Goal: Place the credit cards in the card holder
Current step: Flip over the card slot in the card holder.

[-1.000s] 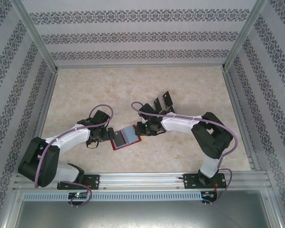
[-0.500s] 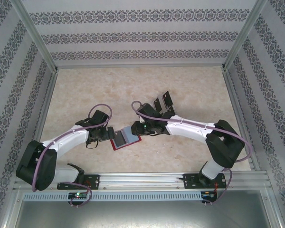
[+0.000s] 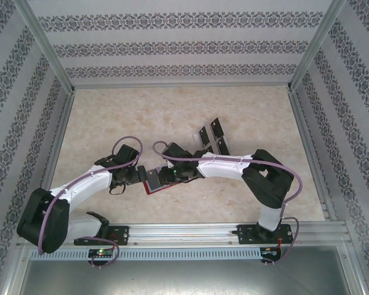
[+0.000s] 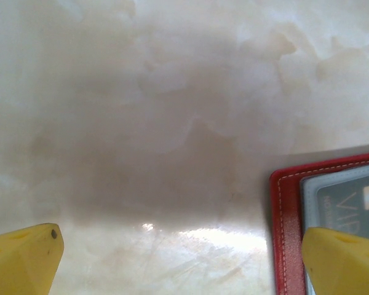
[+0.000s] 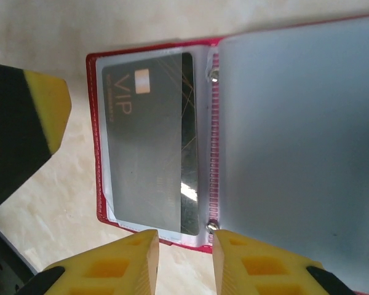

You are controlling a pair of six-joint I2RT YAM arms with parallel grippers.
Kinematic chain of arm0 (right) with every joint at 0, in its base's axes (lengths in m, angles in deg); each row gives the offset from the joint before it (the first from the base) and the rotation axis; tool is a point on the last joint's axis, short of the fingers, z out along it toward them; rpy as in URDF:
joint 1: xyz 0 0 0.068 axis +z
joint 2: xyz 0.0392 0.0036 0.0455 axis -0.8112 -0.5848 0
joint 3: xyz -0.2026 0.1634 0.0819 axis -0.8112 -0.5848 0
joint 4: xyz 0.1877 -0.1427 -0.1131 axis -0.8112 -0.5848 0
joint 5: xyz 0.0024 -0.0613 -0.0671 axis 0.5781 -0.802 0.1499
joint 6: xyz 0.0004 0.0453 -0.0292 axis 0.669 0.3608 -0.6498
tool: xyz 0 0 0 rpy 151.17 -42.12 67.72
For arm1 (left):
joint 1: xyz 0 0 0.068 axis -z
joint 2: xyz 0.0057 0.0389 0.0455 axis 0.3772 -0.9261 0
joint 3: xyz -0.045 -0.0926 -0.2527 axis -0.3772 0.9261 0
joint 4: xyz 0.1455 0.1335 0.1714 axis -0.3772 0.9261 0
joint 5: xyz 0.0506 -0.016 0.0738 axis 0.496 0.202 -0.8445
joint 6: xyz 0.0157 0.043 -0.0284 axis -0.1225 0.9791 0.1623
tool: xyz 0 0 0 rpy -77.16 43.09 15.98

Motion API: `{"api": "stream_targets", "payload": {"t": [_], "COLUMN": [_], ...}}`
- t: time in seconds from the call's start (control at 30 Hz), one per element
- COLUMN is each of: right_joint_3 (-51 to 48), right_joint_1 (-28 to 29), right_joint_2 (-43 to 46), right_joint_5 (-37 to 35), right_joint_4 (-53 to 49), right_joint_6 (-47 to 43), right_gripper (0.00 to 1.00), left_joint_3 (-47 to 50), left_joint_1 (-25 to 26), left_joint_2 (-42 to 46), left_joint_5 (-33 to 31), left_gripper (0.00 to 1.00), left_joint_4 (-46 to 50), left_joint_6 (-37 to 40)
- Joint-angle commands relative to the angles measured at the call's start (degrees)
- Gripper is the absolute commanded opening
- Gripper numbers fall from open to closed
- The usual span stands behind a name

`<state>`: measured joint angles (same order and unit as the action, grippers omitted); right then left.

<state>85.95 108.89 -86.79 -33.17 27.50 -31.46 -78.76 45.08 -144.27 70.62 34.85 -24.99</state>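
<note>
Several credit cards [image 3: 216,128] lie behind the right arm [image 3: 224,166].

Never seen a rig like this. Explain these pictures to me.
These are two robot arms, left and right, bolted at the table's near edge. Each ends in a two-finger gripper. The wide picture looks down from above and behind them. The two close-ups come from cameras on the wrists, so the yellow pads are an arm's own fingertips. On the table lies an open red wallet with one black card in a clear pocket. More cards lie loose beyond the right arm. The left gripper is wide open, one finger over the wallet's edge. The right gripper is at the wallet's fold, jaws narrowly apart, nothing visibly between them.
</note>
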Motion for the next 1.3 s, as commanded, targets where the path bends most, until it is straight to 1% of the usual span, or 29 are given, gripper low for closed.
{"api": "stream_targets", "payload": {"t": [0.0,0.53,0.77,1.0,1.27], "right_joint_3": [1.6,1.3,1.1,-1.0,0.8], "right_joint_1": [0.7,1.2,1.2,-3.4,-6.6], "right_joint_2": [-1.6,-3.9,-3.5,0.4,-1.1], "right_joint_5": [1.5,3.1,2.5,0.3,-1.2], "right_joint_4": [1.6,3.4,3.2,2.3,0.0], "right_joint_6": [0.8,1.5,1.2,-0.1,-2.6], "right_gripper": [0.31,0.32,0.32,0.32,0.32], "left_joint_3": [1.0,2.3,2.4,2.4,2.2], "left_joint_1": [0.5,0.5,0.5,0.5,0.5], "left_joint_2": [0.6,-2.5,-2.7,-2.7,-3.1], "left_joint_5": [-1.0,-0.2,-0.2,0.1,0.2], "left_gripper": [1.0,1.0,1.0,1.0,1.0], "left_joint_4": [2.8,0.1,-0.3,-0.7,-1.2], "left_joint_6": [-1.3,-1.7,-1.7,-1.3,-1.4]}}
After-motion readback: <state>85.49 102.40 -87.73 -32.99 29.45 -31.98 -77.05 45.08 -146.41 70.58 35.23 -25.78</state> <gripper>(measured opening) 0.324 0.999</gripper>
